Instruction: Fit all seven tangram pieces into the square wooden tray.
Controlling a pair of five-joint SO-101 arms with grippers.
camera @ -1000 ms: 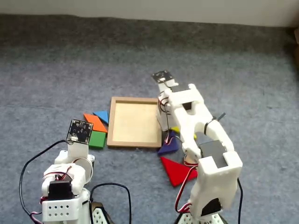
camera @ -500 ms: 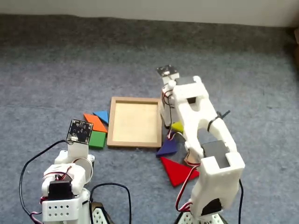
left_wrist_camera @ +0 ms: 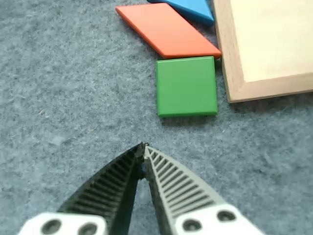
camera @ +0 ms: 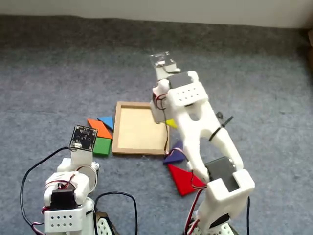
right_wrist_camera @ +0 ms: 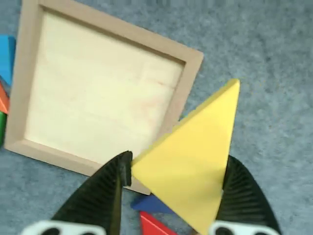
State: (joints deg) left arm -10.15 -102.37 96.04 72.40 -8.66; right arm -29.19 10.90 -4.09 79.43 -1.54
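Right end effector [right_wrist_camera: 178, 165] grips yellow triangle [right_wrist_camera: 198, 142] over wooden tray [right_wrist_camera: 193, 62] rim.

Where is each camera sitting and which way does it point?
High view: fixed above the table, looking down on the tray, the left arm and the right arm.
Left wrist view: on the left arm, looking down past the shut left gripper at the green square.
Right wrist view: on the right arm, looking down past the right gripper, holding the yellow triangle, at the tray.
All three share the tray.
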